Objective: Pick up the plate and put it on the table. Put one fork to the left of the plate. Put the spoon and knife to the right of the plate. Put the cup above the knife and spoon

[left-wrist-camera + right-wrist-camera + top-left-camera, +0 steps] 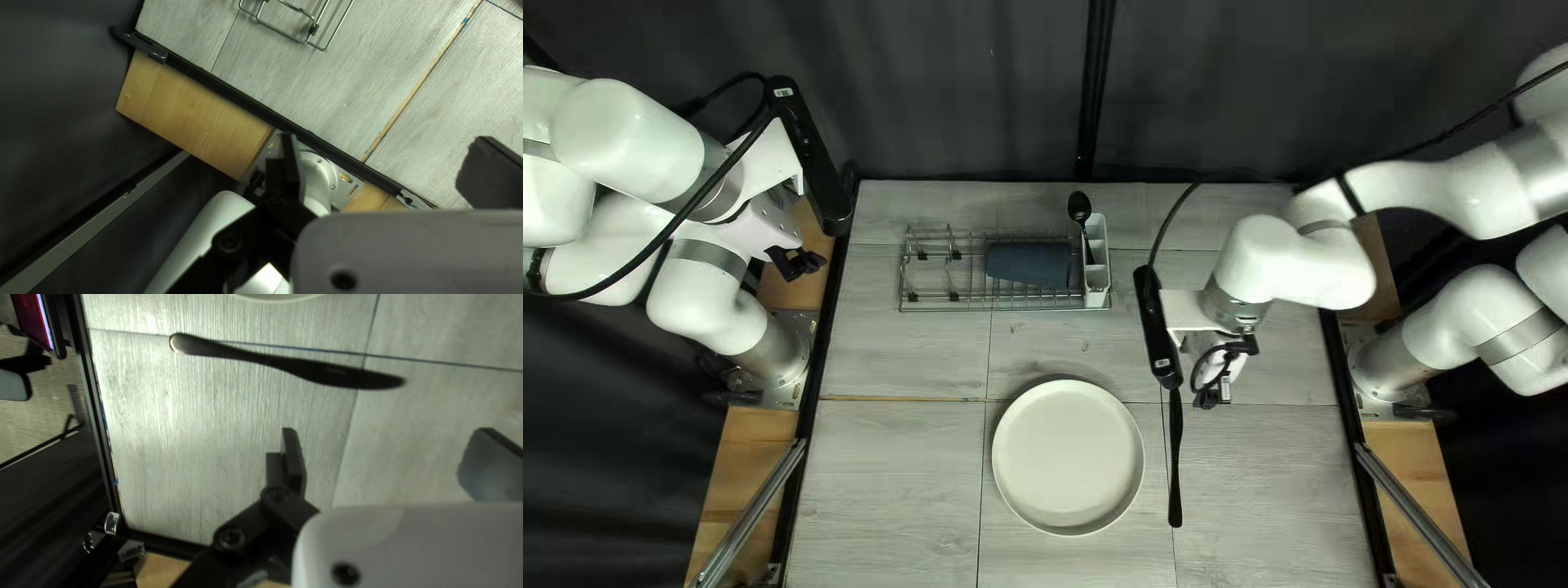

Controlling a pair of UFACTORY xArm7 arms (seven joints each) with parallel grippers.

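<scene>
- On the black housing beside the left gripper (pixel 808 264) there is a small white label (pixel 783 93); the housing near the right gripper (pixel 1214 394) bears one too. Their print is too small to tell.
- On the blade of the knife (pixel 294 367) there is a faint small mark, also too small.
- The table (pixel 882 468) has a surface of grey, wood-like boards, with black edging; a thin brown strip (pixel 422 87) runs between boards on the left part.
- Behind the far edge hangs a dark curtain (pixel 958 87). At both side edges there are wooden boards (pixel 1410 463) and metal rails (pixel 752 512).
- The plate (pixel 1067 457) lies on the table, nearer to the near edge than to the far one, about midway between the side edges.
- The knife lies just to the right of the plate, its handle end toward the near edge.
- Close to the far edge is the wire rack (pixel 931 305). In it the dark blue cup (pixel 1027 265) lies on its side; at its right end, the black spoon (pixel 1079 207) stands head up in a white holder (pixel 1097 294).
- The right wrist view shows the knife whole, while in the top left view the housing hides one end. It shows also a lit screen (pixel 35 318) beyond the near edge.
- The left gripper has its fingers spread, holding nothing.
- The right gripper is also released, fingers wide apart, with the knife ahead of them.
</scene>
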